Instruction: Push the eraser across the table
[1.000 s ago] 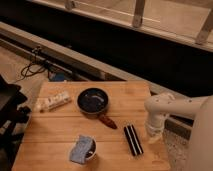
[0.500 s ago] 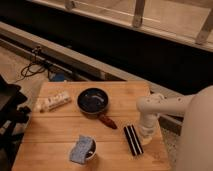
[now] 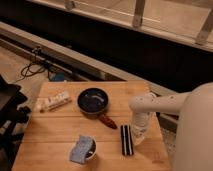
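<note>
The eraser [image 3: 126, 139], a small black block with pale lengthwise stripes, lies on the light wooden table [image 3: 55, 127] near its right front part. My gripper [image 3: 138, 137] hangs from the white arm at the table's right side, right beside the eraser's right edge, close to it or touching it.
A dark pan [image 3: 93, 100] with a reddish handle [image 3: 108, 121] sits in the middle back. A blue-grey sponge [image 3: 82, 148] rests on a small bowl at the front. A white-and-tan packet [image 3: 52, 101] lies at the left edge. Cables lie on the floor to the left.
My arm has moved left over the table's right side and lowered the gripper toward the eraser. The eraser has moved a little left and turned slightly.
</note>
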`<control>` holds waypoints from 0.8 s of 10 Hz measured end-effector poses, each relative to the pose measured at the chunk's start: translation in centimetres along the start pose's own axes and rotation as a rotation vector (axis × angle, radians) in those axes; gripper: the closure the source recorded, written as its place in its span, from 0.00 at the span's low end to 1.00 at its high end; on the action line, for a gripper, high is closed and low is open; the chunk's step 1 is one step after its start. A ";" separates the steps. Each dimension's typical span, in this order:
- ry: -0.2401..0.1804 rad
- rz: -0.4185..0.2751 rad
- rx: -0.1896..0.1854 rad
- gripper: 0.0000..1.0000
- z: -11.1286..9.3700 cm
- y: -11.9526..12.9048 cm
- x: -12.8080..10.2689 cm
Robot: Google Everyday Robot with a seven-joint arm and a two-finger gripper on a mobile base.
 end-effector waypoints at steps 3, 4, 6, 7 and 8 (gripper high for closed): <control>-0.014 -0.108 -0.008 0.90 -0.2 -0.1 -4.0; -0.017 -0.151 -0.006 0.90 -0.4 -0.1 -5.4; -0.014 -0.220 0.000 0.90 -0.7 0.0 -7.4; -0.015 -0.245 0.005 0.90 -0.8 -0.2 -8.3; -0.013 -0.274 0.007 0.90 -0.8 -0.6 -9.1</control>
